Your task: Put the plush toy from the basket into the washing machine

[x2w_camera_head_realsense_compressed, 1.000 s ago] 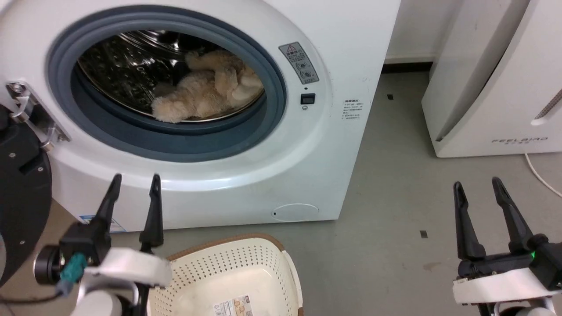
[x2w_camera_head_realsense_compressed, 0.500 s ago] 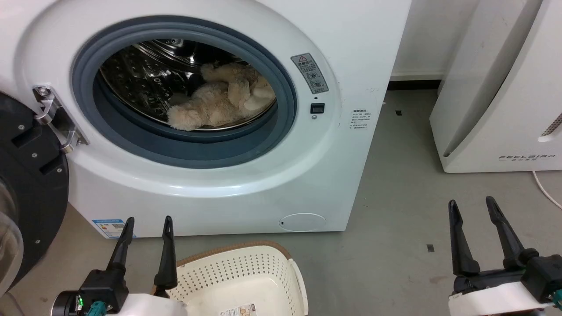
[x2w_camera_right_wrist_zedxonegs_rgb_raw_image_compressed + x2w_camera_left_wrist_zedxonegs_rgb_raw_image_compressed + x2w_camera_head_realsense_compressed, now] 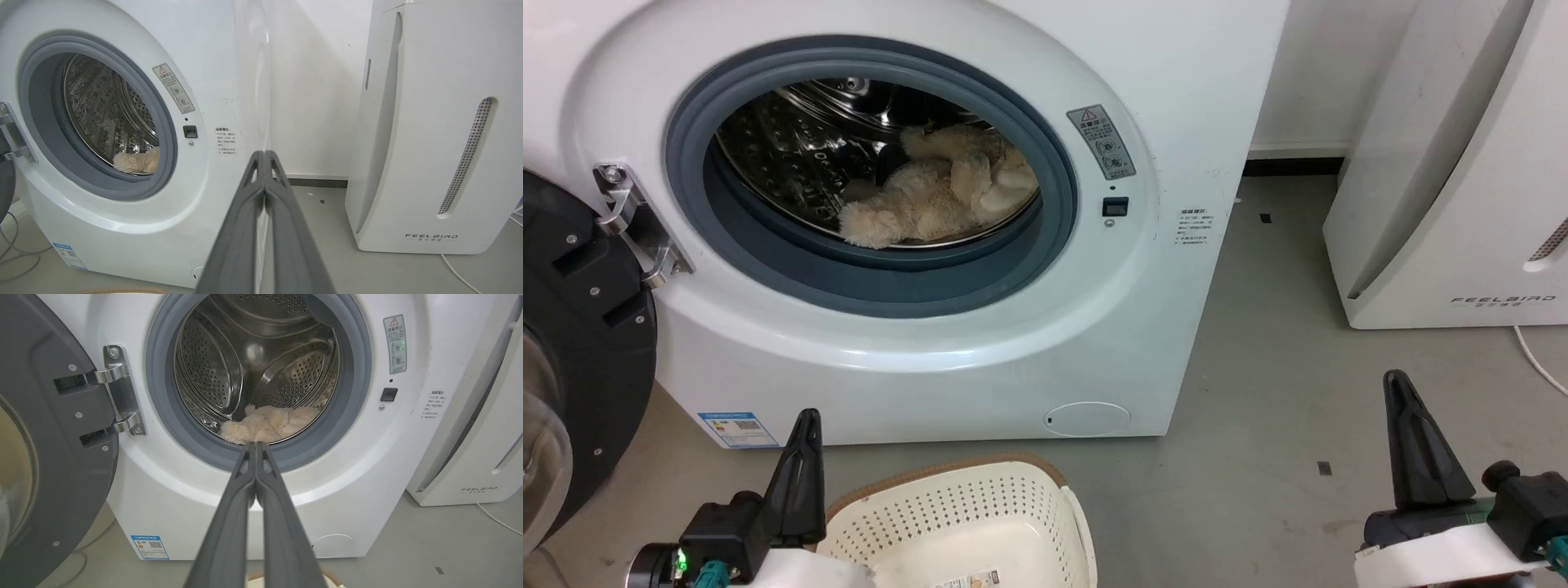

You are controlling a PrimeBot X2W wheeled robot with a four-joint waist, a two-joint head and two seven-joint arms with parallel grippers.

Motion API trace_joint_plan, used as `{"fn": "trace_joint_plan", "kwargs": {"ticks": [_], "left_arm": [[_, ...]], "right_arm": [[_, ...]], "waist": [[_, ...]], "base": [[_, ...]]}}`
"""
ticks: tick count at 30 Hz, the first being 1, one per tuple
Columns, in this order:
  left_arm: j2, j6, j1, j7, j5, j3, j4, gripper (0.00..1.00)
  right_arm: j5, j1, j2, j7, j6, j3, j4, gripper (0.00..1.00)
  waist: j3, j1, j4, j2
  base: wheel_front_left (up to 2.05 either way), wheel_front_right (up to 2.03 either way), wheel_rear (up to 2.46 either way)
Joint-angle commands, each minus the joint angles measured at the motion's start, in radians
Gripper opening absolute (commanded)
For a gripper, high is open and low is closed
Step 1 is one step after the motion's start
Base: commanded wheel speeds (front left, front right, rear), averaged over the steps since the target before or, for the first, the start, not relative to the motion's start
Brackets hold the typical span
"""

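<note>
Left gripper (image 3: 805,425) — long dark fingers (image 3: 796,482) pressed together, holding nothing | right gripper (image 3: 1401,392) likewise closed | fluffy cream-beige plush toy (image 3: 931,204) lies inside steel drum (image 3: 784,139) of white front-loading washing machine (image 3: 1160,327) | cream-white perforated plastic basket (image 3: 947,523) — just before machine

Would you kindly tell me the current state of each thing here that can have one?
washing machine: door swung open at its left.
plush toy: lying inside the drum, free of both grippers.
basket: on the floor before the machine, no toy in its visible part.
left gripper: shut, holding nothing.
right gripper: shut, holding nothing.
</note>
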Motion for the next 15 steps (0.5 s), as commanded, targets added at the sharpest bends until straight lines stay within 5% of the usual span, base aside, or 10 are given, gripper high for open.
{"fn": "trace_joint_plan", "kwargs": {"ticks": [1,15], "left_arm": [[-0.007,-0.003,-0.003,0.006,0.011,0.006,-0.001,0.00],[-0.021,-0.013,-0.008,0.033,0.035,0.017,-0.003,0.00]], "right_arm": [[-0.005,-0.001,0.000,0.007,0.000,0.002,0.001,0.00],[-0.015,-0.003,0.000,0.034,0.000,0.008,0.002,0.00]], "waist": [[-0.001,0.0001,0.000,-0.0001],[-0.007,0.0001,0.003,-0.0001]], "base": [[0.00,0.00,0.00],[0.00,0.00,0.00]]}}
